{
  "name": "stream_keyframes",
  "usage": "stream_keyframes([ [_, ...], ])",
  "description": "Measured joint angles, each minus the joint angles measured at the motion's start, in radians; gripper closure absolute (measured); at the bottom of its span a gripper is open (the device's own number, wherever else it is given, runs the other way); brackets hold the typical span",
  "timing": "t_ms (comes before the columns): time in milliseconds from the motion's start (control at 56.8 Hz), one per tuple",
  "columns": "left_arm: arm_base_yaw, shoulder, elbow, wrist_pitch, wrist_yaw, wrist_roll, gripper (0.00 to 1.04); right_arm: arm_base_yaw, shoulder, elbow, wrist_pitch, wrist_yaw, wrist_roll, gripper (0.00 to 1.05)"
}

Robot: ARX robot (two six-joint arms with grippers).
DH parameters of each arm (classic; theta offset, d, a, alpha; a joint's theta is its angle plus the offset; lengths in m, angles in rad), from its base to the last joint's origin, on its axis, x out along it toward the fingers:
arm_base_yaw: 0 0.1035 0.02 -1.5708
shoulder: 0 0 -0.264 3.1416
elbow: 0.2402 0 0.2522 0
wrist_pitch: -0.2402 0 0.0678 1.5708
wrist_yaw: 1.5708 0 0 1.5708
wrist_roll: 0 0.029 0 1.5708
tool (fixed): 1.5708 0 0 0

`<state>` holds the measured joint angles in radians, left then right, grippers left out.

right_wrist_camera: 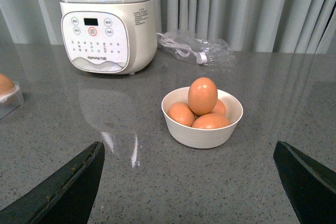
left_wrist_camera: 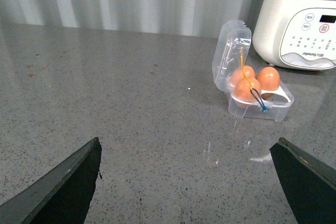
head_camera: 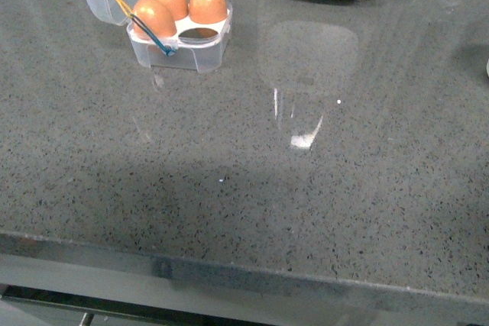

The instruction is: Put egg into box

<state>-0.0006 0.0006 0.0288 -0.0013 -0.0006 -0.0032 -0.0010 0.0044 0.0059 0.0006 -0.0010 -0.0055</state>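
- so the right gripper (right_wrist_camera: 187,145) has its fingers wide apart and empty, and the top egg (right_wrist_camera: 202,95) sits in the bowl (right_wrist_camera: 202,136) dead ahead, between them
- I'd drop straight over it and squeeze gently
- the box (head_camera: 191,55) is open ahead of the left gripper (left_wrist_camera: 187,142), fingers also spread, one slot (head_camera: 200,33) free

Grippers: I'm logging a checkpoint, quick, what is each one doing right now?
Left gripper: open, holding nothing.
Right gripper: open, holding nothing.

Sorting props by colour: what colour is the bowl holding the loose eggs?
The bowl is plain white, with no pattern. It shows best in the right wrist view.
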Motion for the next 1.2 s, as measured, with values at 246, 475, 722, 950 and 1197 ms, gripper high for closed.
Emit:
stream_keyframes([
  [246,0.000,0.000,0.000,0.000,0.000,0.000,0.07,0.000,0.000,0.000,0.000,0.000,0.000,0.07],
  [475,0.000,0.000,0.000,0.000,0.000,0.000,0.07,0.000,0.000,0.000,0.000,0.000,0.000,0.07],
  [722,0.000,0.000,0.000,0.000,0.000,0.000,0.07,0.000,0.000,0.000,0.000,0.000,0.000,0.07],
  [950,0.000,0.000,0.000,0.000,0.000,0.000,0.07,0.000,0.000,0.000,0.000,0.000,0.000,0.07],
  [1197,0.000,0.000,0.000,0.000,0.000,0.000,0.07,0.035,0.029,0.022,-0.066,0.120,0.055,0.07],
])
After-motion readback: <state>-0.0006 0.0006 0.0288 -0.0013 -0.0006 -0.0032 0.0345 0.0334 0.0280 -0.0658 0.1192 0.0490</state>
